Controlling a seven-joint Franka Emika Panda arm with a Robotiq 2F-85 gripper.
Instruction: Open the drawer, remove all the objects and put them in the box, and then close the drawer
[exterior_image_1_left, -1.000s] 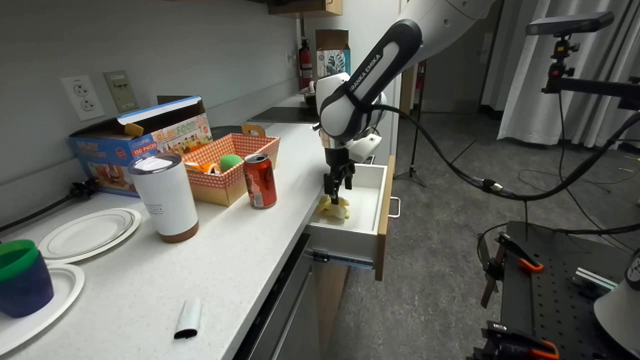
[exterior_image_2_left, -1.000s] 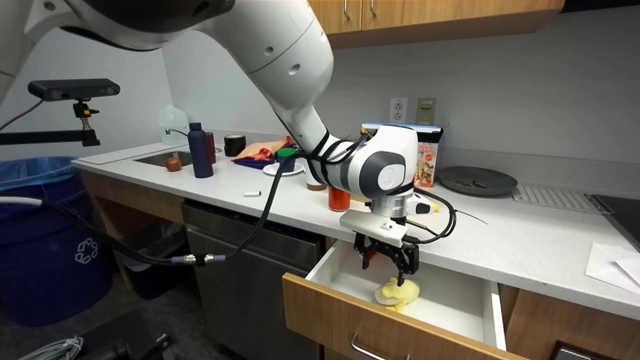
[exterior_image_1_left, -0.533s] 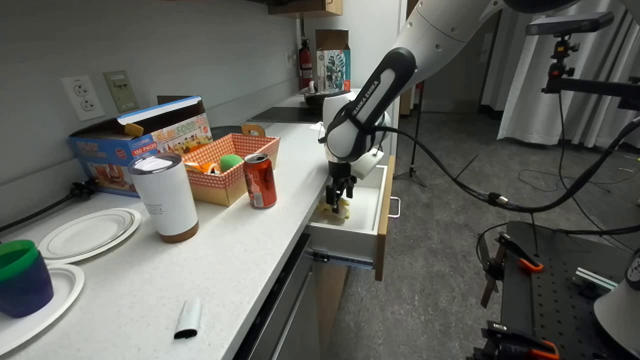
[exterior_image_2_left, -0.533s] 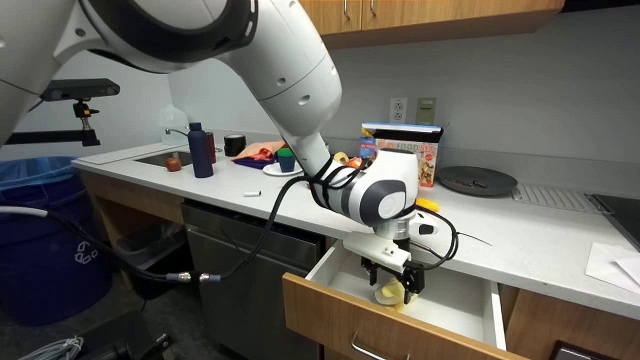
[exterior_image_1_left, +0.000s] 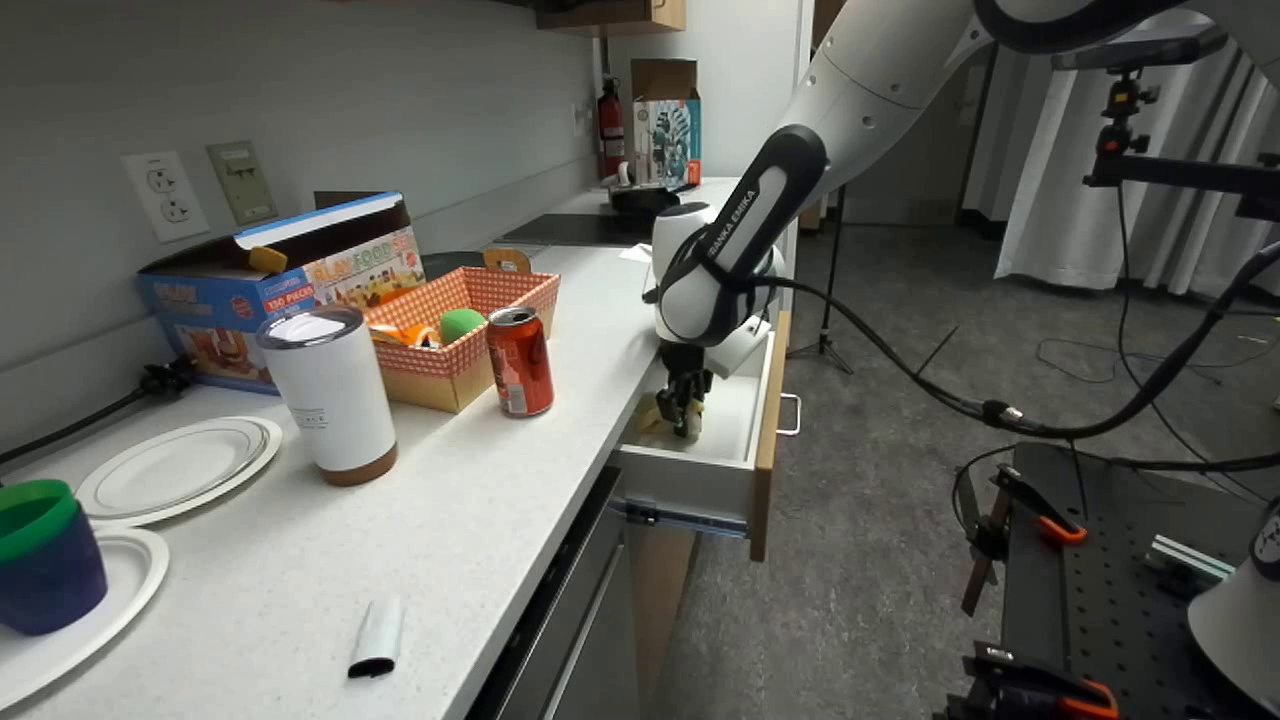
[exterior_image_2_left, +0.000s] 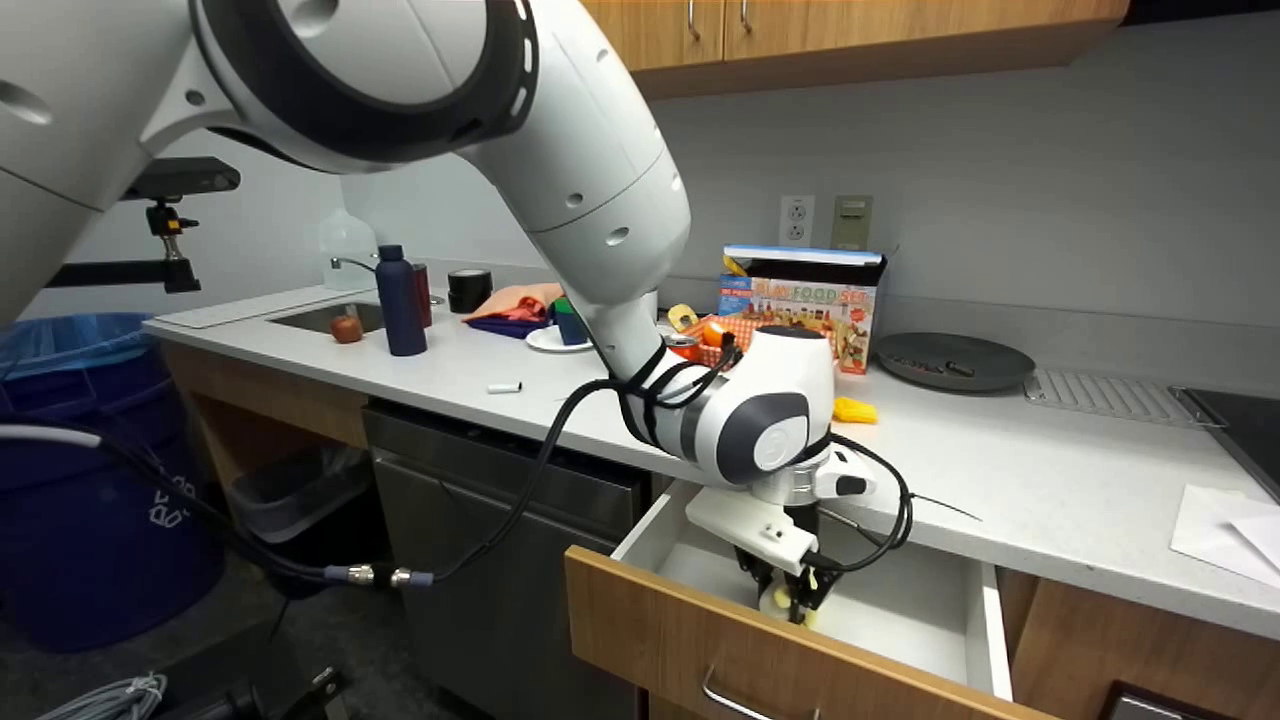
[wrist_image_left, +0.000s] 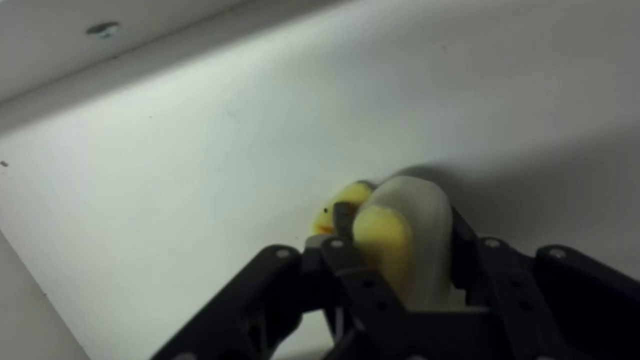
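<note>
- Spanning the upper part of both exterior views, the robot arm (exterior_image_2_left: 610, 200) bends down past the near edge of the counter (exterior_image_1_left: 430, 530).
- The drawer (exterior_image_2_left: 700, 640) stands pulled out beneath that edge; the opening step looks done, the emptying under way.
- In an exterior view the box (exterior_image_1_left: 465, 352) sits on the counter, left of the drawer and higher, holding a few things, a green item (exterior_image_1_left: 461, 325) among them.
- The gripper (wrist_image_left: 402, 225) points down inside the drawer, its fingers (wrist_image_left: 343, 220) closing around a yellow-and-white object (wrist_image_left: 387, 245), a finger on each side; how firm the hold will be cannot be told.
- The red can (exterior_image_1_left: 522, 362) stands just beside the box, on the drawer's side, so a low swing leftward might clip it.
- The object is low in the drawer, directly between the fingers. In the wrist view its rounded white part seems to run along the fingers, across their closing line. With the box up and to the left, the next move probably calls for lifting above the counter before going left.
</note>
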